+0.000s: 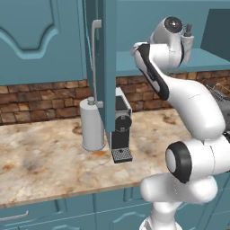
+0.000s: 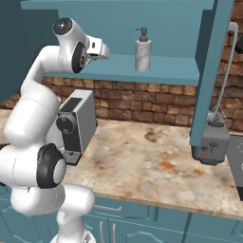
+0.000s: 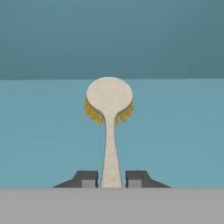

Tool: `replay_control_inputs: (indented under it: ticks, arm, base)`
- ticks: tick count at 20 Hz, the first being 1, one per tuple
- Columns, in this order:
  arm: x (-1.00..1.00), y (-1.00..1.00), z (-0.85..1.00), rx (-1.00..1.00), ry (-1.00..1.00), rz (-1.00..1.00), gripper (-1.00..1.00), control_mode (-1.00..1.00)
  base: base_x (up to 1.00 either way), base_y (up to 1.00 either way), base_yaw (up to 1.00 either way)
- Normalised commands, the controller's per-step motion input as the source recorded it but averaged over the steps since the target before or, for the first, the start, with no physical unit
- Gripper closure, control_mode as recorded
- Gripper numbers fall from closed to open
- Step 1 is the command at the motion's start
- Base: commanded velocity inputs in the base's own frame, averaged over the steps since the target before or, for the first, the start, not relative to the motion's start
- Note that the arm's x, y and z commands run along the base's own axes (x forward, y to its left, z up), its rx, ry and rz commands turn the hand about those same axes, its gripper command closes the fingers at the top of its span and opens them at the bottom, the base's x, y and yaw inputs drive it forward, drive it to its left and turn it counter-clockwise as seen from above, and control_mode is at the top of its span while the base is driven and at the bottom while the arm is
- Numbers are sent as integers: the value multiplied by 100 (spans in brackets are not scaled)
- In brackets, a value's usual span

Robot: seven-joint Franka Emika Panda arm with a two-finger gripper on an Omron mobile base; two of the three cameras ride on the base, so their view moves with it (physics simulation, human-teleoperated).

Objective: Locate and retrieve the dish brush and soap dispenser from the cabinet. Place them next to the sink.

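While clenched on the handle, claw (image 3: 111,179) grips dish brush (image 3: 109,113) | long axis straight ahead | head beyond tips, over cabinet (image 3: 175,131) shelf

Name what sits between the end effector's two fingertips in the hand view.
The dish brush: its pale handle runs up between the fingertips of the end effector, shut on it, above the cabinet shelf. The hand view shows this.

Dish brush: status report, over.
Tool shut on dish brush handle, inside open cabinet. Soap dispenser on cabinet shelf, untouched. Nothing in the way.
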Motion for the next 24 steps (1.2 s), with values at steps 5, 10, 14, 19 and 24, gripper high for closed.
replay_control_inputs:
  ticks: [5,10,14,19,24]
  arm:
    - [-100,-6,19,0,-5,0,100,-100]
    - [-100,-7,8,0,-4,0,100,-100]
    - [-100,-9,0,0,0,0,100,-100]
    - [-100,-19,-3,2,0,0,100,-100]
    - [-100,-25,-6,3,0,-1,100,-100]
  base:
    - [0,0,0]
    - [0,0,0]
    - [0,0,0]
    - [0,0,0]
    - [0,0,0]
